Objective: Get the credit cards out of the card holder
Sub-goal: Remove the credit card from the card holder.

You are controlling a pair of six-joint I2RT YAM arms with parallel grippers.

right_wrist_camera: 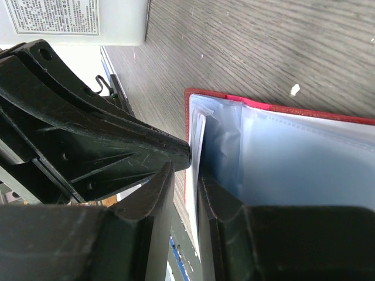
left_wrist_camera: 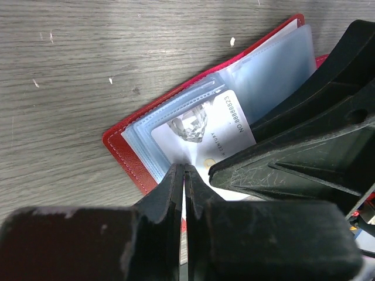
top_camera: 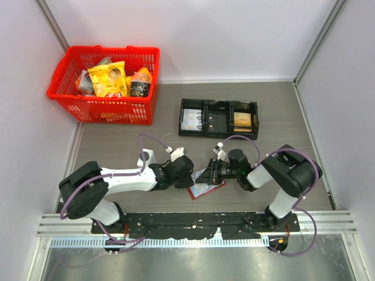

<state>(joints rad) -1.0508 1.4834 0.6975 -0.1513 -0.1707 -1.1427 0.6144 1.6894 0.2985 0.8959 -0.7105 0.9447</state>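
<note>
- Credit card (left_wrist_camera: 220, 132), white with a printed number, sits partly inside a clear sleeve of the red card holder (left_wrist_camera: 126, 153), which lies spread on the table (left_wrist_camera: 88, 58) between the arms.
- Left gripper (left_wrist_camera: 183, 175) is pressed together on the card's face, seemingly to draw it out.
- Right gripper (right_wrist_camera: 187, 175) straddles the holder's edge, likely to steady it.
- Whether other sleeves hold cards cannot be told, and the fingers hide the card's near end.

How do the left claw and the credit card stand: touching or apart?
Touching. Left wrist view: the left claw presses on the credit card's face with closed fingertips, nothing between them.
</note>
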